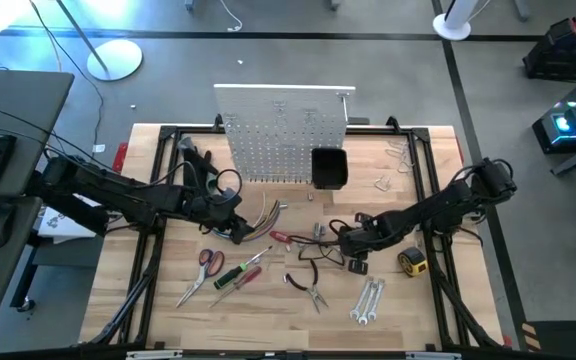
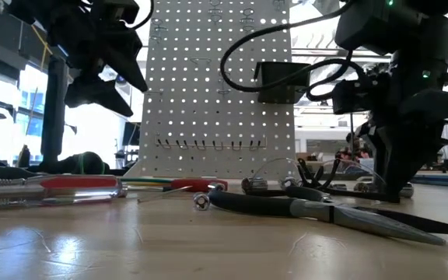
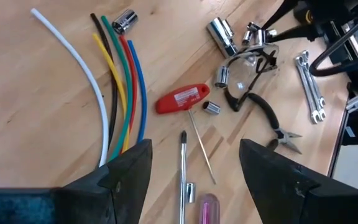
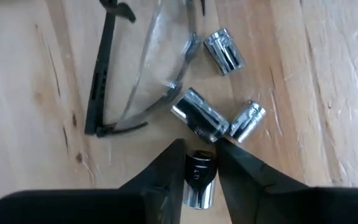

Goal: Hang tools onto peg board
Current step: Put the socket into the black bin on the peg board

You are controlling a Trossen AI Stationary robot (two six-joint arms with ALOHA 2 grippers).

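The right arm reaches in from the table's right side, its wrist bent down low over the middle, and the right gripper (image 4: 201, 163) has its two dark fingers pressed against a small metal socket (image 4: 198, 180) between them. The left arm stretches in from the left, where the left gripper (image 3: 194, 163) hangs with its fingers spread wide apart.

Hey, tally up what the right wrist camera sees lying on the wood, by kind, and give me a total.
Chrome sockets: 4
Safety glasses: 1
Total: 5
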